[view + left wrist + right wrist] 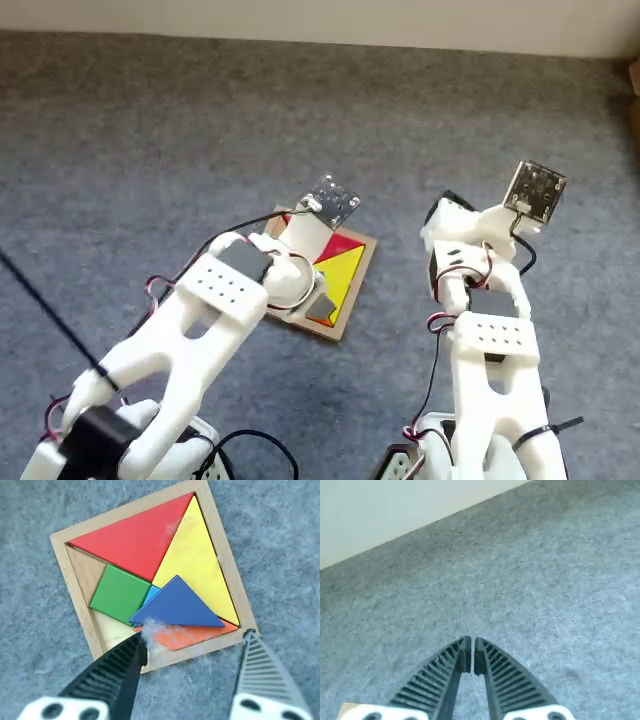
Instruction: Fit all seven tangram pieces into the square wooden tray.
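Square wooden tray [359,275] [77,592] sits on grey carpet [545,580] mid-table, under the L arm [215,300] and well left of the R arm [485,330].

In the tray, a big red triangle [135,540] and a big yellow triangle [197,565] lie flat w/ short edges touching. A green square [120,594] sits against the red one. A blue triangle [177,606] lies askew on top of the others, not seated: it covers part of an orange piece [185,634] and most of a light-blue piece [150,596], w/ its point at the yellow edge. The brown and pale wood-coloured patches beside the green square could be bare floor or pieces, can't tell.

L gripper [195,636] is spread wide and holds nothing. Its dark finger [120,665] and pale finger [257,665] have their tips at the tray rim by the orange piece, w/ a bit of white fluff [152,630] at the dark tip.

R gripper [472,652] is pinched nearly closed w/ just a slit between the tips and nothing in it. It hangs over bare carpet, w/ a pale wall [380,510] beyond.
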`<state>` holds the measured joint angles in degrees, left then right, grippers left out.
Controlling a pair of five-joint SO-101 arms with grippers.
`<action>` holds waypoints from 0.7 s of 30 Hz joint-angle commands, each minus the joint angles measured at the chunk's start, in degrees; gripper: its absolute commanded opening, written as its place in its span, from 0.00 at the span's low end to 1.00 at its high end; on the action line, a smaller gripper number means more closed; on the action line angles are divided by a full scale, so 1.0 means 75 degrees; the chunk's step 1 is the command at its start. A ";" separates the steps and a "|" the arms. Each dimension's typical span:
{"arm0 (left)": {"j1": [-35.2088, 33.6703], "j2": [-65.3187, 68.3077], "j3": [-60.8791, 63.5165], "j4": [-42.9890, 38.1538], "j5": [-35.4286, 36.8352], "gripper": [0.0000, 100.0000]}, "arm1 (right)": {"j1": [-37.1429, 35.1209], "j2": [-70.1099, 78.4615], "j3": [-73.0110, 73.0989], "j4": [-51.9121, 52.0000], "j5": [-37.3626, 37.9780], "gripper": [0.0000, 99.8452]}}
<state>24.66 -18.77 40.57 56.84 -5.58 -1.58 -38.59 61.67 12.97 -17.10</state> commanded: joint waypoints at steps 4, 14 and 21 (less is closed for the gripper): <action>-0.0358 0.0639 -0.0358 -0.0598 -0.0023 0.29 | 0.0135 -0.0287 -0.0100 -0.0229 -0.0035 0.03; -0.1541 0.1237 -0.0346 -0.0891 0.0141 0.29 | 0.0123 -0.0287 -0.0076 -0.0229 -0.0023 0.03; -0.1987 0.1366 -0.0416 -0.0891 0.0633 0.29 | 0.0111 -0.0287 -0.0076 -0.0229 -0.0023 0.03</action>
<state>11.21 -8.13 40.31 50.68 -1.80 -1.32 -38.59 61.67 12.97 -17.10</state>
